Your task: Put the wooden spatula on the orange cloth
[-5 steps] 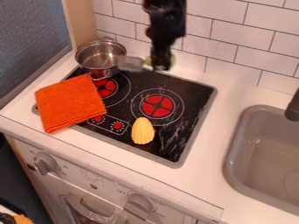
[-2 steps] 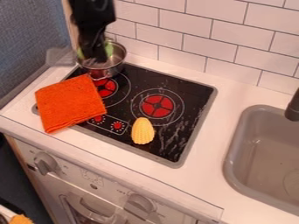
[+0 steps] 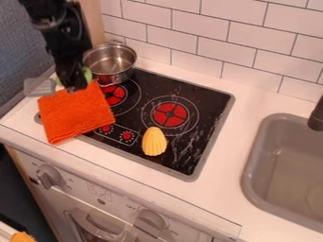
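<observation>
The black gripper is at the upper left, just over the back edge of the folded orange cloth. It is shut on the spatula, whose greyish flat blade sticks out to the left, above the counter's left edge. Bits of green, seemingly its handle, show on both sides of the gripper. The rest of the handle is hidden behind the gripper. Whether the spatula touches the cloth I cannot tell. The cloth lies partly on the stove's left side and partly on the white counter.
A metal pot stands at the stove's back left, close to the right of the gripper. On the black stove top lies a yellow ridged object, near the front. A grey sink is at the right; a tiled wall rises behind.
From over the stove's back, the gripper has moved left past the pot with the spatula, then forward to the cloth's back edge. Cloth, pot and yellow object have stayed put.
</observation>
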Motion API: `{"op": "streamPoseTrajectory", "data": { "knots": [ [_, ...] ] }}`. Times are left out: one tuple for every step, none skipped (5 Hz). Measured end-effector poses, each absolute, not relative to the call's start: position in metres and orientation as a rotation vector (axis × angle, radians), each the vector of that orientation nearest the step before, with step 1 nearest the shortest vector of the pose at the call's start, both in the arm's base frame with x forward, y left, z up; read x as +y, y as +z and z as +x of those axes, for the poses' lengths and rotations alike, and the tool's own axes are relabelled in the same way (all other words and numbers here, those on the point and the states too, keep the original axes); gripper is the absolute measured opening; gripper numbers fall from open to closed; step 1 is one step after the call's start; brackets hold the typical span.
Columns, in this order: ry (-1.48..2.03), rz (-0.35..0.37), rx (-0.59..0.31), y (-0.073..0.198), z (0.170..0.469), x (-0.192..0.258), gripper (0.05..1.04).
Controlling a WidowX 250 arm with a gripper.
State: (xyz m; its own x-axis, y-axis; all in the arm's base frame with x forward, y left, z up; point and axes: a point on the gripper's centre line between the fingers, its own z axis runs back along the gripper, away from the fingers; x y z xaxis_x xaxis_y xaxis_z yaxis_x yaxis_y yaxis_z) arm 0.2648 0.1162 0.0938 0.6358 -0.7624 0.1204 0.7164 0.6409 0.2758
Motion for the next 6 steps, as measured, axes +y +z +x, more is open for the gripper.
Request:
{"op": "streamPoseTrajectory", "data": {
  "knots": [
    [-0.811, 0.193, -0.198, 0.073, 0.263, 0.13, 0.407],
    [-0.794, 0.172, -0.182, 0.052, 0.267, 0.139, 0.407],
    [-0.791, 0.157, -0.16, 0.037, 0.273, 0.146, 0.407],
    [-0.791, 0.13, -0.158, 0.02, 0.279, 0.147, 0.48],
    [-0.767, 0.146, -0.137, 0.019, 0.283, 0.147, 0.79],
    [-0.741, 0.163, -0.118, 0.018, 0.284, 0.141, 1.001]
  ]
}}
